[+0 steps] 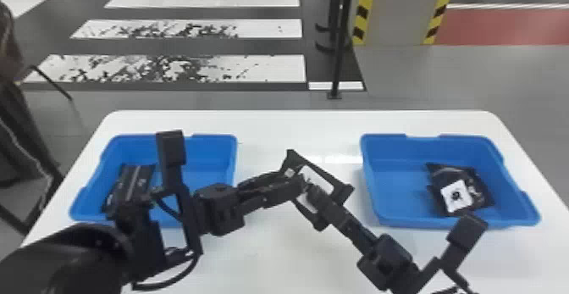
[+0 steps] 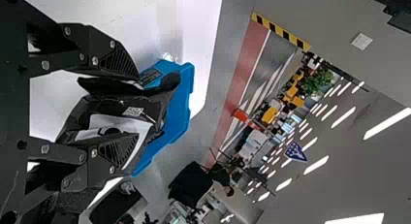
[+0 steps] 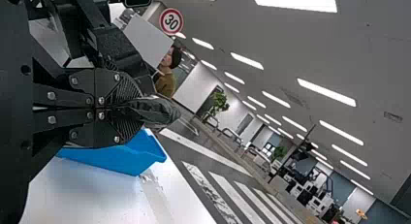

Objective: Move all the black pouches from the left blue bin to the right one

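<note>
Between the two bins in the head view, my left gripper and right gripper meet at a black pouch with a white label. In the left wrist view the left gripper is open, the pouch lying between its spread fingers. The right gripper is shut on the pouch, which stands out past its fingertips. Dark pouch material lies in the left blue bin. The right blue bin holds black pouch material with a white label on top.
Both bins stand on a white table, a wide gap between them under the grippers. My left forearm passes over the left bin's near side. A thin black post stands on the floor behind the table.
</note>
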Tool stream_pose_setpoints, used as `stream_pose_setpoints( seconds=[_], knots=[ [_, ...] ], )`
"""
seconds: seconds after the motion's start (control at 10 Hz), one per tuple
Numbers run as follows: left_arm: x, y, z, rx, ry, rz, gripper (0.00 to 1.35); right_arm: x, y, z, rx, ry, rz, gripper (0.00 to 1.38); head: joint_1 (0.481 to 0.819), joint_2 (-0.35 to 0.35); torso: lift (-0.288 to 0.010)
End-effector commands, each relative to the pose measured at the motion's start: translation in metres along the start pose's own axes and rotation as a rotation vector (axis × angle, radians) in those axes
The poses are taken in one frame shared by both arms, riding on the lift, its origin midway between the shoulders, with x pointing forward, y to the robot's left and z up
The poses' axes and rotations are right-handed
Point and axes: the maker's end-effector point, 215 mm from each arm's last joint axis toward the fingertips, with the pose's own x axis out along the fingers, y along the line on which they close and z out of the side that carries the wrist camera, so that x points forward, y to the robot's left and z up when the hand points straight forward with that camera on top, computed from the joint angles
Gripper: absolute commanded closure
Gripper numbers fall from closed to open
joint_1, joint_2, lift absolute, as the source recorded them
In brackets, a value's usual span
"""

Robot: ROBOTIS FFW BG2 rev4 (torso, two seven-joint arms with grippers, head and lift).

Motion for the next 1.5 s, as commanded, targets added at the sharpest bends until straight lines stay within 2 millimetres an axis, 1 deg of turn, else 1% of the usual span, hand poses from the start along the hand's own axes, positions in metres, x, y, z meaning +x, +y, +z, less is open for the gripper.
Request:
stream_pose_setpoints(
  seconds=[0.0,0.1,0.2,0.3,0.4,0.5,0.6,0.7,0.8,0.9,1.0,1.1,1.2,1.3,1.4],
  knots=[
    [-0.007,0.010,0.006,0.001,-0.029,0.025,0.12,-0.005,-0.015,0.016,-0.034,-0.012,-0.027,1.28,0.695,0.017,-0.140],
    [-0.013,0.017,0.014,0.008,-0.052,0.041,0.12,-0.010,-0.033,0.038,-0.094,-0.020,-0.060,1.28,0.695,0.011,-0.140],
    [-0.020,0.027,0.023,0.017,-0.075,0.065,0.13,-0.017,-0.058,0.071,-0.174,-0.038,-0.112,1.28,0.695,0.006,-0.140],
    [-0.031,0.041,0.028,0.025,-0.088,0.103,0.13,-0.029,-0.090,0.109,-0.262,-0.066,-0.184,1.28,0.695,-0.015,-0.140],
    [-0.041,0.055,0.032,0.029,-0.096,0.141,0.13,-0.047,-0.124,0.147,-0.343,-0.086,-0.273,1.28,0.695,-0.044,-0.140],
    [-0.050,0.065,0.037,0.030,-0.107,0.167,0.13,-0.063,-0.154,0.179,-0.401,-0.094,-0.351,1.28,0.695,-0.080,-0.140],
    [-0.057,0.073,0.043,0.039,-0.117,0.190,0.13,-0.071,-0.178,0.189,-0.419,-0.068,-0.405,1.28,0.695,-0.113,-0.140],
    [-0.063,0.081,0.051,0.047,-0.132,0.216,0.13,-0.073,-0.198,0.183,-0.365,-0.026,-0.431,1.27,0.695,-0.136,-0.140],
    [-0.074,0.096,0.055,0.048,-0.145,0.264,0.13,-0.071,-0.207,0.185,-0.339,-0.019,-0.443,1.01,0.695,-0.140,-0.140],
    [-0.086,0.110,0.062,0.061,-0.153,0.311,0.13,-0.072,-0.209,0.193,-0.363,-0.042,-0.457,0.52,0.695,-0.132,-0.140],
    [-0.100,0.125,0.068,0.078,-0.157,0.360,0.13,-0.082,-0.206,0.209,-0.415,-0.116,-0.472,0.14,0.695,-0.116,-0.140],
    [-0.116,0.141,0.072,0.092,-0.157,0.415,0.13,-0.100,-0.199,0.217,-0.502,-0.154,-0.509,0.07,0.695,-0.105,-0.140],
    [-0.134,0.155,0.076,0.096,-0.171,0.465,0.13,-0.108,-0.184,0.212,-0.593,-0.159,-0.516,0.12,0.695,-0.100,-0.140],
    [-0.153,0.171,0.076,0.100,-0.169,0.527,0.13,-0.113,-0.162,0.200,-0.676,-0.161,-0.513,0.13,0.695,-0.084,-0.140],
    [-0.173,0.189,0.075,0.103,-0.159,0.594,0.13,-0.117,-0.140,0.184,-0.738,-0.159,-0.510,0.13,0.695,-0.051,-0.140]
  ],
)
